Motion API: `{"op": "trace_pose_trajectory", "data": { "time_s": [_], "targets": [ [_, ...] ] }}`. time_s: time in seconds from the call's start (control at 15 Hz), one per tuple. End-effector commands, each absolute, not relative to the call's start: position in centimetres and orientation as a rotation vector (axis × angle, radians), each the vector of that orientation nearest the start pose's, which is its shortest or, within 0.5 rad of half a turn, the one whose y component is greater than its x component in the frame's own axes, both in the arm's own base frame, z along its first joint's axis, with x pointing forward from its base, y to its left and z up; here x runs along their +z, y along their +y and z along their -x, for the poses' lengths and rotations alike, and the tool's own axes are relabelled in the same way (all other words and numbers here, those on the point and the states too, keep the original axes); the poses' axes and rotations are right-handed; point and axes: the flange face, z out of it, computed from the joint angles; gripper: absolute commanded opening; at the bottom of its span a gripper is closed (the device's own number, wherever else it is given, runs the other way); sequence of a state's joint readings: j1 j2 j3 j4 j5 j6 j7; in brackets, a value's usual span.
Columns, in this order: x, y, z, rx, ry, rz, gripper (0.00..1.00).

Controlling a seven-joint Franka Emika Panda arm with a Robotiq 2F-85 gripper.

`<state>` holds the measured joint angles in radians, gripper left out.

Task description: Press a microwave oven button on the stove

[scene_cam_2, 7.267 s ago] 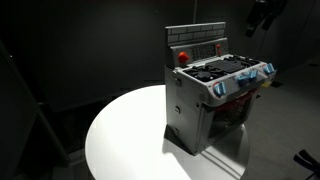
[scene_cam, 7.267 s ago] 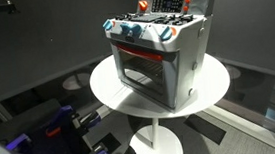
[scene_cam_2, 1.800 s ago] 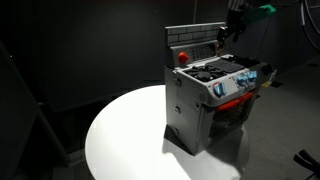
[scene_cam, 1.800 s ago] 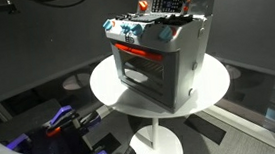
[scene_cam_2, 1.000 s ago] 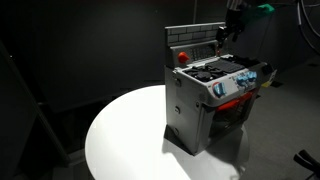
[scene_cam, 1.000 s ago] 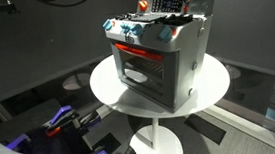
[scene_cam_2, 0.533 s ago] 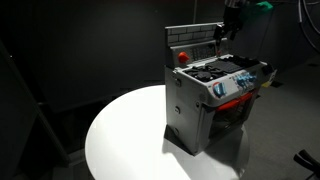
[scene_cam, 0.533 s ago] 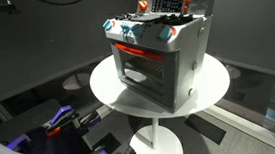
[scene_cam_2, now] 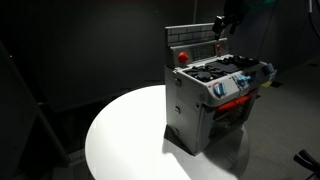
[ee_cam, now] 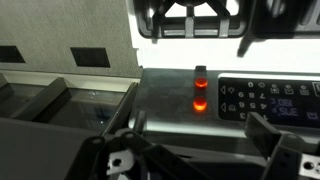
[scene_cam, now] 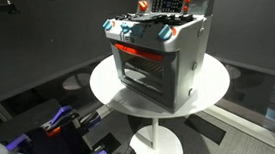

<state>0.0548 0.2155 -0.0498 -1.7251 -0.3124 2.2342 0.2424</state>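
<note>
The stove [scene_cam: 162, 57] stands mid-way on the round white bench [scene_cam: 107, 90]. In an exterior view the claw [scene_cam_2: 221, 26] hangs just above its raised back panel. In the wrist view the claw is released, fingers spread, with red buttons [ee_cam: 200, 88] showing between them.

claw [scene_cam_2: 219, 27] lifted up & back off stove [scene_cam_2: 200, 95] rear panel vs 0.5 s ago

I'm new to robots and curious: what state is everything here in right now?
Silver-grey toy stove with red handle: upright on the white round table.
Windowed oven door: shut.
Red buttons on the back panel: glowing.
Black end effector: open, holding nothing, near the back panel.
</note>
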Motion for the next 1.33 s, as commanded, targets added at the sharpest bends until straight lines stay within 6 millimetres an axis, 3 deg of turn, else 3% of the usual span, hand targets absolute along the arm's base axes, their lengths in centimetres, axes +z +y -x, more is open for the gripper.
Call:
{"op": "trace_pose_trajectory", "data": {
  "time_s": [0.0, 0.4, 1.27],
  "targets": [
    [50.9, 0.4, -62.2, -0.552, 0.203, 3.325, 1.0],
    [52.7, 1.8, -58.1, -0.476, 0.309, 3.317, 1.0],
    [53.6, 4.6, -49.6, -0.197, 0.535, 3.263, 1.0]
  ]
}}
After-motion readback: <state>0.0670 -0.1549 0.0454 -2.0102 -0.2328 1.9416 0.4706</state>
